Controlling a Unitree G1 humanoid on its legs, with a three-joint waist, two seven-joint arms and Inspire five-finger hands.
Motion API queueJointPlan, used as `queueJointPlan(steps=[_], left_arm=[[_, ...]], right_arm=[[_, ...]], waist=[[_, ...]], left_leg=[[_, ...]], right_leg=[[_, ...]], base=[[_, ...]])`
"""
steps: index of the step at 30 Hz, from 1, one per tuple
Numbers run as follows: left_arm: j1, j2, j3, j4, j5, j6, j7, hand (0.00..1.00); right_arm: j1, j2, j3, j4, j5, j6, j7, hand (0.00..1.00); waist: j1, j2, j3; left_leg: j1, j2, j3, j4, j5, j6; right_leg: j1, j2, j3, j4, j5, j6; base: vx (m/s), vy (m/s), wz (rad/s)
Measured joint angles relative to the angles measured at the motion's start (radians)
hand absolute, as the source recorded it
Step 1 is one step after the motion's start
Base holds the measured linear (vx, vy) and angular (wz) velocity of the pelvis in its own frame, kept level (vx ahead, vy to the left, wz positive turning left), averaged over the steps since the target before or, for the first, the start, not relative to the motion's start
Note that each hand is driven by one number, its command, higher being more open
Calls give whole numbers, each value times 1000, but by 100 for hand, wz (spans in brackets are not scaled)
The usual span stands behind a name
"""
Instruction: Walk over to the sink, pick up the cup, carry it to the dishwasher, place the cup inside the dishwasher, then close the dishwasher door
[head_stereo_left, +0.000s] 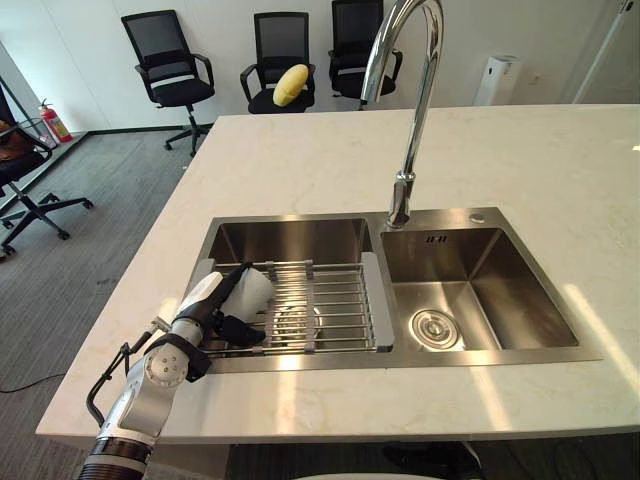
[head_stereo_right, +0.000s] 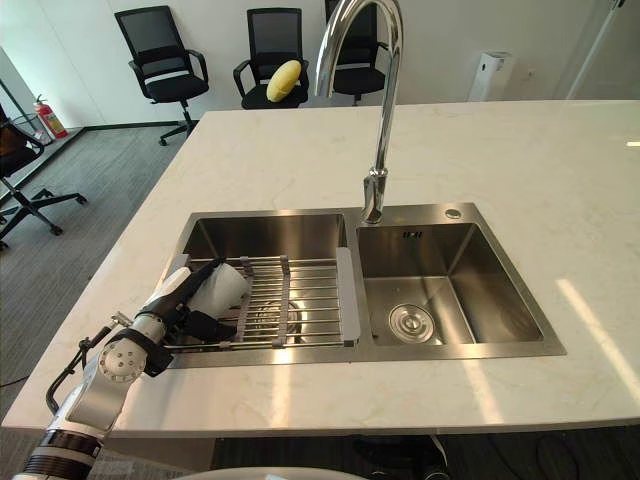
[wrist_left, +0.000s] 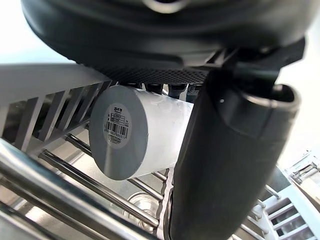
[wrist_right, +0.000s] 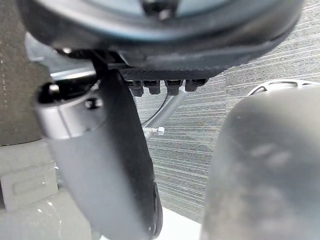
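Wht cup on side; sink rack

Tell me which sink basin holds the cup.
The left basin: the white cup lies on its wire rack, between the left hand's open fingers. The right basin has just a drain.

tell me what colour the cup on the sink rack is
The cup is white; the left wrist view shows it best.
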Motion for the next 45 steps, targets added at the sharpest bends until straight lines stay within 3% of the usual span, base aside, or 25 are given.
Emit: queueJointPlan(steps=[1,27,33,39,40,45], left_arm=[[0,-4,3,0,0,1,0,0],[0,-7,21,2,-24,-28,-30,0],[2,8,21,-19,-122,-44,-5,0],[38,-27,21,-160,-257,-127,6,0],[43,-52,21,-179,-291,-168,9,0],[52,-125,21,-220,-422,-242,18,0]], right_arm=[[0,0,0,0,0,0,0,100],[1,-1,3,1,-3,0,3,100],[4,2,0,3,-2,0,-1,100],[10,22,-3,13,0,-3,-18,100],[8,25,-5,16,0,-8,-23,100],[8,31,-23,35,2,-26,-42,100]], waist=[[0,0,0],[-3,-12,-7],[4,-15,-9],[15,-31,-21],[15,-31,-23],[15,-30,-27]], left_leg=[[0,0,0,0,0,0],[-4,0,-4,-2,0,0],[-15,-1,-6,-2,0,0],[-31,-3,-12,3,0,0],[-31,-3,-13,5,0,1],[-31,-2,-16,13,0,1]], right_leg=[[0,0,0,0,0,0],[-1,2,-4,-8,1,0],[-4,3,-5,-10,5,0],[-15,1,-5,-7,5,0],[-15,0,-5,-5,4,-1],[-15,0,-4,6,1,-5]], base=[[0,0,0],[0,0,0],[0,0,0],[6,-1,2],[0,0,0],[-22,-7,0]])
